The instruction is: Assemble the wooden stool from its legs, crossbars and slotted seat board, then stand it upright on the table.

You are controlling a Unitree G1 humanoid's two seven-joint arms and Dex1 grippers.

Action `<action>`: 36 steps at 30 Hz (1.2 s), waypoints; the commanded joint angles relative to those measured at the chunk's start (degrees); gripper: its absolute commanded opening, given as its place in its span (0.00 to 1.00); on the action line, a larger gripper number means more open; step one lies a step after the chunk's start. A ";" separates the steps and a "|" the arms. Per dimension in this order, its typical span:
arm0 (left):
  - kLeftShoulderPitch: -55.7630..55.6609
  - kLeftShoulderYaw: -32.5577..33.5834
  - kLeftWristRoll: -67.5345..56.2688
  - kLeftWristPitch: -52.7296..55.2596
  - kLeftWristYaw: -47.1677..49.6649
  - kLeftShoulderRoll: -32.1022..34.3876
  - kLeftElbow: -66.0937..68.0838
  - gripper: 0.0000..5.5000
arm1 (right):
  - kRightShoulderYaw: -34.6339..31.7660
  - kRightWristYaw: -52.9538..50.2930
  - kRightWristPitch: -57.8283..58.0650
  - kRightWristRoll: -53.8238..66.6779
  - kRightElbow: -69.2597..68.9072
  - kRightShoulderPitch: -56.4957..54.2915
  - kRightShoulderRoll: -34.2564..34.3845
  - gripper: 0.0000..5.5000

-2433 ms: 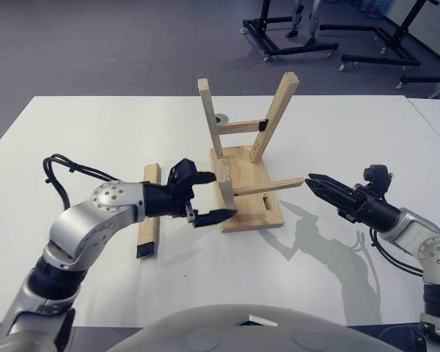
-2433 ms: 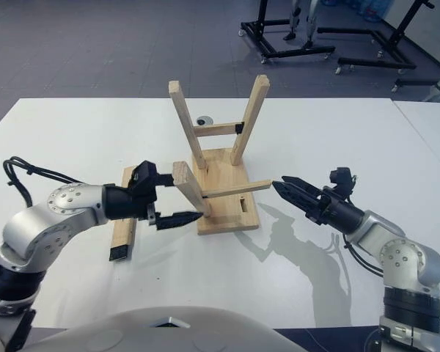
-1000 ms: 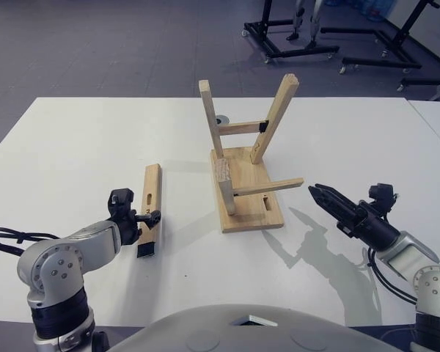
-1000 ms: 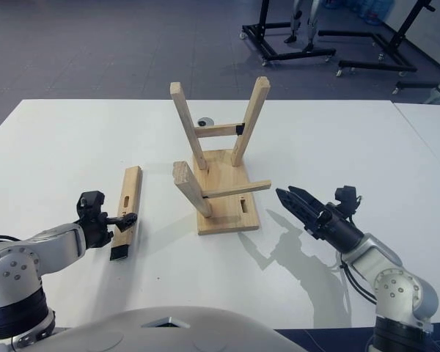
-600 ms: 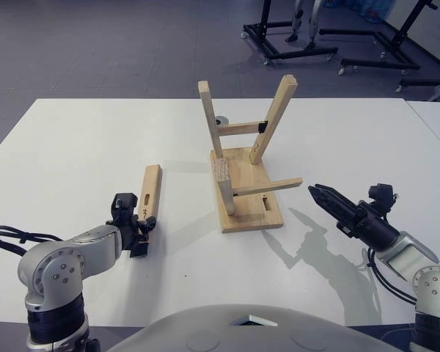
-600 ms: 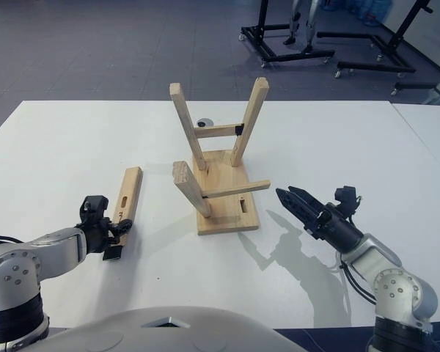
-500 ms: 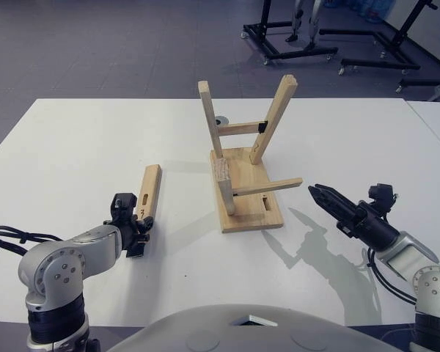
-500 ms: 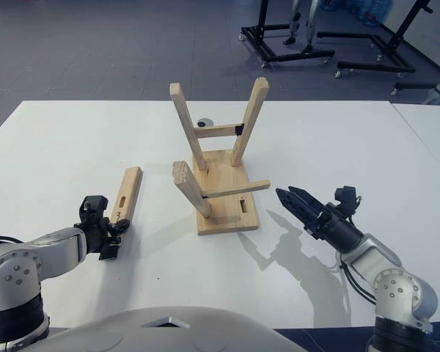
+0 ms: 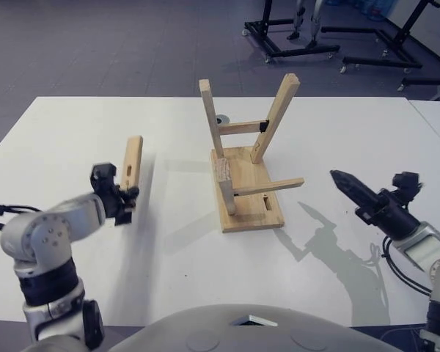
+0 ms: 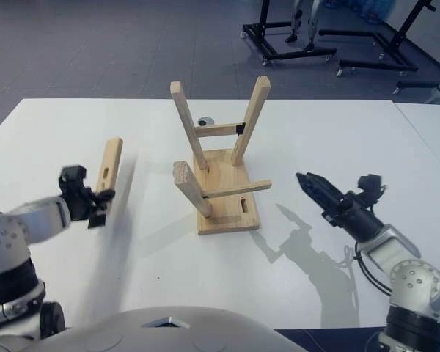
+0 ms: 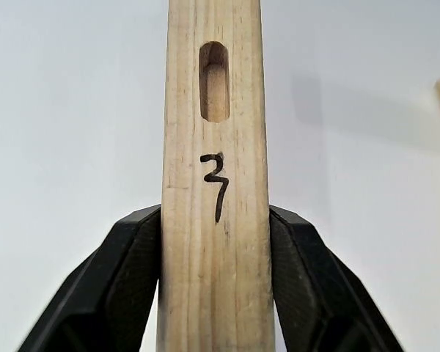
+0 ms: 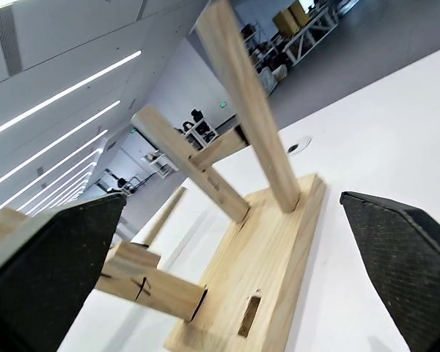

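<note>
Leg [image 9: 133, 161] in left gripper [image 9: 122, 201], near seat board [image 9: 270, 213]

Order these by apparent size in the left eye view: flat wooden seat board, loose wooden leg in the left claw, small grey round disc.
Largest: flat wooden seat board.
Then: loose wooden leg in the left claw, narrower.
Smallest: small grey round disc.
</note>
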 commanded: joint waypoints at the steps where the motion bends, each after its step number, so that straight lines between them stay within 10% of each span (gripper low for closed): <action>1: -11.28 3.58 -3.94 -9.41 -14.37 6.06 5.35 0.37 | -2.81 -1.44 1.84 3.25 6.11 -8.89 -4.72 0.98; 13: -29.96 -1.39 -32.55 -14.61 -34.74 2.54 10.68 0.37 | 7.72 -14.01 12.94 21.14 8.56 -42.03 0.61 0.98; 36: -26.91 -14.33 -28.46 -17.67 -48.12 6.89 8.11 0.37 | 17.79 -30.72 5.71 46.59 1.17 -49.30 9.85 0.98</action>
